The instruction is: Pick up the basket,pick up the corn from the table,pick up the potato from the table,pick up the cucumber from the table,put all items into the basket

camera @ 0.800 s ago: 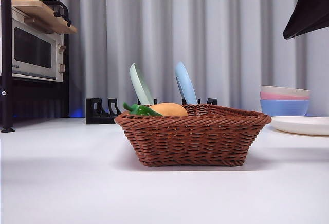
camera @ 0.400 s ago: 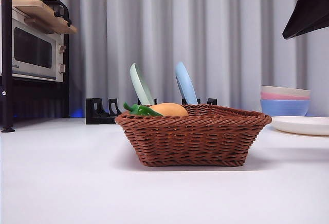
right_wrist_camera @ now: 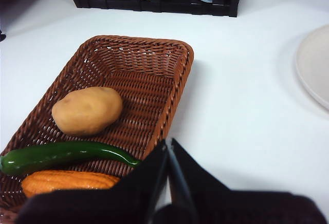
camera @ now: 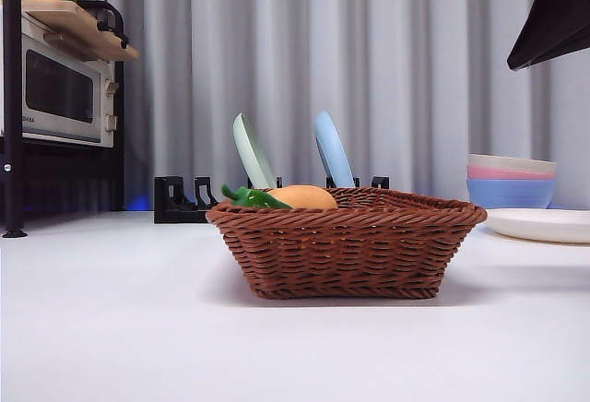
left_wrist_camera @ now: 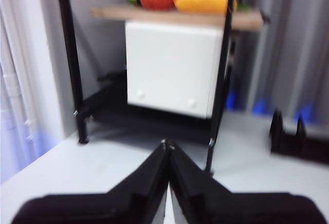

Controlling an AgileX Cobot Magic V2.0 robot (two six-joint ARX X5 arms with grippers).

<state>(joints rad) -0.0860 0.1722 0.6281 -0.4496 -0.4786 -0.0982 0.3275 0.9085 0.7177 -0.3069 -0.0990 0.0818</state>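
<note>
The brown wicker basket (camera: 346, 245) (right_wrist_camera: 154, 75) stands on the white table (camera: 120, 328). Inside it lie the tan potato (right_wrist_camera: 87, 110) (camera: 302, 197), the dark green cucumber (right_wrist_camera: 61, 154) (camera: 251, 197) and the orange corn (right_wrist_camera: 67, 181), side by side. My right gripper (right_wrist_camera: 168, 143) is shut and empty, held above the table to the right of the basket; it shows as a black tip at the top right corner (camera: 553, 19) of the front view. My left gripper (left_wrist_camera: 167, 144) is shut and empty, far off, facing the microwave shelf.
A black dish rack (camera: 184, 201) with a green and a blue plate stands behind the basket. Stacked bowls (camera: 512, 181) and a white plate (camera: 544, 224) (right_wrist_camera: 314, 64) lie to the right. A microwave (camera: 60, 93) (left_wrist_camera: 175, 70) on a black shelf stands at the left.
</note>
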